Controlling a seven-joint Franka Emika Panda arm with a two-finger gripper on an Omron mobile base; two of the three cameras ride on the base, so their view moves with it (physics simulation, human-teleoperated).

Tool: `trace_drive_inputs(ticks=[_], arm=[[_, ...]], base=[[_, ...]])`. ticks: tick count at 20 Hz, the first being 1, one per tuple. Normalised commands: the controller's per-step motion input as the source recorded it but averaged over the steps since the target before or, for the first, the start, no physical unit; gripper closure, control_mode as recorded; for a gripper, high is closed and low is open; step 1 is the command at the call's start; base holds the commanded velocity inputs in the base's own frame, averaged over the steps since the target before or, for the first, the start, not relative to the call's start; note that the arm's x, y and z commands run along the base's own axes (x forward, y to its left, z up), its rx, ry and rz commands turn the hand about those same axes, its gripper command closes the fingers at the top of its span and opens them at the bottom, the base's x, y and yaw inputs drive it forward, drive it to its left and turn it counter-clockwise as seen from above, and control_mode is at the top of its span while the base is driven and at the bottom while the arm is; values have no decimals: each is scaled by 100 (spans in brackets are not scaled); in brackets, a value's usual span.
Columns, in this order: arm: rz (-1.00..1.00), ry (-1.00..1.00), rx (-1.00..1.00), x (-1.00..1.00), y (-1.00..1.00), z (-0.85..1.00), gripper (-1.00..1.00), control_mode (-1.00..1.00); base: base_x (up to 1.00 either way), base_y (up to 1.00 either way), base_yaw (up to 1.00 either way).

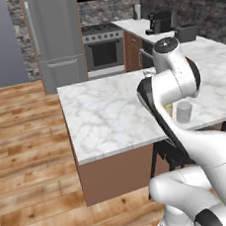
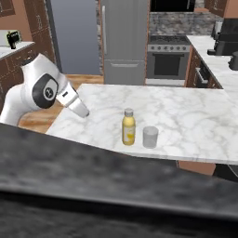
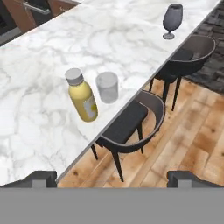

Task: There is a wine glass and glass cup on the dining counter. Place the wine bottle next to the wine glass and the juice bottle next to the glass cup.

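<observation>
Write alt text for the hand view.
A yellow juice bottle stands right beside a glass cup near the edge of the marble dining counter. A wine glass stands farther along, dark stools below; the open claw holds nothing.

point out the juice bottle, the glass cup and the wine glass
juice bottle (image 3: 83, 101), hand view, on its yellow body
glass cup (image 3: 107, 87), hand view, on its side wall
wine glass (image 3: 172, 17), hand view, on its rounded bowl
</observation>
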Motion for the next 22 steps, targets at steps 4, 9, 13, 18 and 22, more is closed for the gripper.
trace_drive_inputs(ticks=[4,9,13,18,22], arm=[[33,10,26,-3,0,0,-100,-100],[13,6,9,0,13,0,-100,100],[0,0,0,0,0,0,-100,100],[0,0,0,0,0,0,-100,100],[0,0,0,0,0,0,-100,100]], base=[[0,0,0],[-6,16,5],[-39,81,13],[-16,100,11],[-3,100,14]])
